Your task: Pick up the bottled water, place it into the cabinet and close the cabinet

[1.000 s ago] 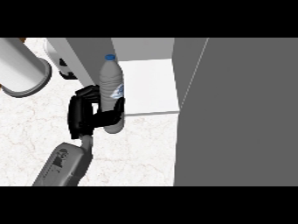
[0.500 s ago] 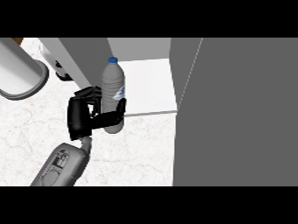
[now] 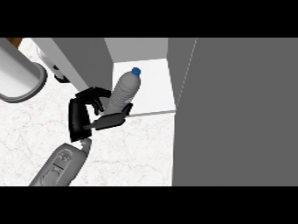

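Note:
The bottled water point(image 3: 123, 89), clear with a blue cap, leans to the right at the front edge of the cabinet's white shelf point(image 3: 152, 85). My left hand point(image 3: 81, 116) is just left of it on a forearm that comes up from the lower left. Its fingers point(image 3: 91, 94) arch apart from the bottle with a gap showing. Only the thumb point(image 3: 112, 121) reaches the bottle's foot. The hand is loose, with the bottle still between its fingers and thumb. My right hand is out of view.
A wide grey cabinet panel point(image 3: 241, 113) fills the right side. Left of the opening stands a narrower grey panel point(image 3: 80, 61). A large pale cylinder point(image 3: 9, 70) lies at the upper left. The white marbled counter point(image 3: 132, 153) spreads below the shelf.
My left hand was wrapped round the bottle; its fingers have since loosened. The bottle now leans over between the fingers and thumb.

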Controlling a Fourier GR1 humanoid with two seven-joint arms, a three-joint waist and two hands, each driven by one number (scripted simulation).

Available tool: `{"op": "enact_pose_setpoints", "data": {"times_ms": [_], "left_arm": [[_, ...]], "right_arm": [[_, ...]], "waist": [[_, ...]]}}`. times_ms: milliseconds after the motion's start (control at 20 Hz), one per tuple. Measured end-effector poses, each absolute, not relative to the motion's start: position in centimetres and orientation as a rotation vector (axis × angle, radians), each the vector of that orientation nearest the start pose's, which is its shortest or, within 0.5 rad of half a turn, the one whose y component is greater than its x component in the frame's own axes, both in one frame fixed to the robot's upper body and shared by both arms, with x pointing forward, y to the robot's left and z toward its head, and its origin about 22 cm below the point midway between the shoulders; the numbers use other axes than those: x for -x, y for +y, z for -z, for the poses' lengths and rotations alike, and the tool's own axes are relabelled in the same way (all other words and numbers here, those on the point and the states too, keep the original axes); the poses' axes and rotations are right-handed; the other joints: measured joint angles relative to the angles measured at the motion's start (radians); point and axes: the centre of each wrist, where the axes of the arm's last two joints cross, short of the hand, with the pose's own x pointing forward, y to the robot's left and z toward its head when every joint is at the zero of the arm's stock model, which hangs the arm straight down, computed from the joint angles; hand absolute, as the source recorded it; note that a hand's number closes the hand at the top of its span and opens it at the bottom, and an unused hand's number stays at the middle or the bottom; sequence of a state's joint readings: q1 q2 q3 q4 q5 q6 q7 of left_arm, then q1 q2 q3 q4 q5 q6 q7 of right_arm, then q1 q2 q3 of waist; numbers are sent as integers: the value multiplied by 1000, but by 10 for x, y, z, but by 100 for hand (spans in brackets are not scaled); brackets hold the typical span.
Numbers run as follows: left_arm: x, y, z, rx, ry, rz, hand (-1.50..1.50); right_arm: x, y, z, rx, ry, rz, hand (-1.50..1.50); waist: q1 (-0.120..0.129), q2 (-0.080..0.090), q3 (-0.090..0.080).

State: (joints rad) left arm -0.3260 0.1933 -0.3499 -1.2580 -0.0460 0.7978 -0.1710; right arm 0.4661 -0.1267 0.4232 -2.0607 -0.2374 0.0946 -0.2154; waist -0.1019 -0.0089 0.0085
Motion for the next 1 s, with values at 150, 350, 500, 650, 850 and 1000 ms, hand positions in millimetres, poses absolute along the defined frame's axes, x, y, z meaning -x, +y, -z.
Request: {"op": "enact_pose_setpoints", "data": {"times_ms": [150, 350, 500, 650, 850, 1000], "left_arm": [[-300, 172, 0, -601, -1813, 35, -150], [-301, 170, 0, -623, -1807, 61, -150], [-300, 168, 1, -633, -1803, 80, -150], [-300, 165, 1, -635, -1799, 72, -150], [-300, 163, -1, -598, -1803, 85, -150], [-300, 161, -2, -545, -1804, 81, -150]], "right_arm": [[-125, -188, -38, -503, -1776, -11, -150], [-125, -188, -38, -504, -1772, -12, -150], [-125, -189, -38, -501, -1772, -15, -150], [-126, -188, -39, -505, -1774, -16, -150], [-125, -187, -37, -505, -1771, -11, -150], [-124, -187, -38, -502, -1772, -9, -150]], "waist": [[-3, 1, 1], [-6, 2, 2], [-8, 3, 3], [-6, 4, 3], [-1, 6, 0], [5, 8, -3]]}}
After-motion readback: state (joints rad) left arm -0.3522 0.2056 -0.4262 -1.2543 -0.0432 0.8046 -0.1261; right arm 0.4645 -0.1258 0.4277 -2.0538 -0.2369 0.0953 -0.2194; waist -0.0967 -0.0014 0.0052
